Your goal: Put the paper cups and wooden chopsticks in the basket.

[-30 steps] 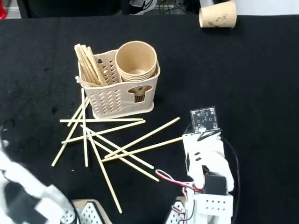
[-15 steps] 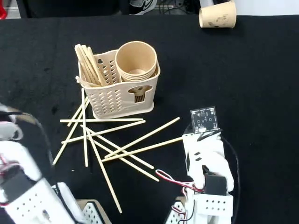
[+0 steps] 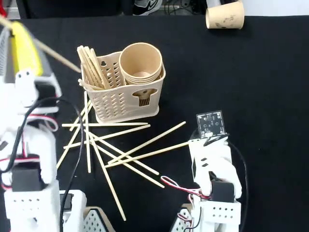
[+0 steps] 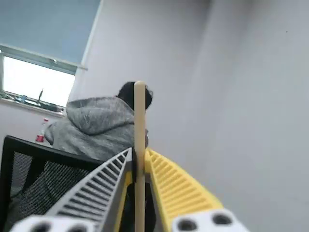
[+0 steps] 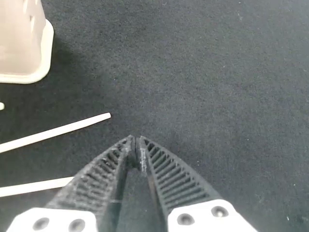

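A perforated beige basket (image 3: 126,99) stands on the black table, holding stacked paper cups (image 3: 140,60) and a bundle of wooden chopsticks (image 3: 91,65). Several loose chopsticks (image 3: 118,137) lie crossed in front of it. Another paper cup (image 3: 224,15) lies on its side at the far edge. My left gripper (image 3: 15,28) is raised at the far left, shut on one chopstick (image 3: 60,59) whose end points at the basket's left corner; the left wrist view shows that chopstick (image 4: 139,121) clamped in the gripper (image 4: 138,153). My right gripper (image 5: 135,143) is shut and empty, low over bare cloth beside a chopstick end (image 5: 72,126).
The right arm (image 3: 212,164) rests at the near right. The basket's corner (image 5: 29,53) is close to the right gripper. Black cloth lies bare to the right of the basket.
The left arm has swung up from the near-left corner along the left side, lifting a chopstick toward the basket. The right arm has not moved.
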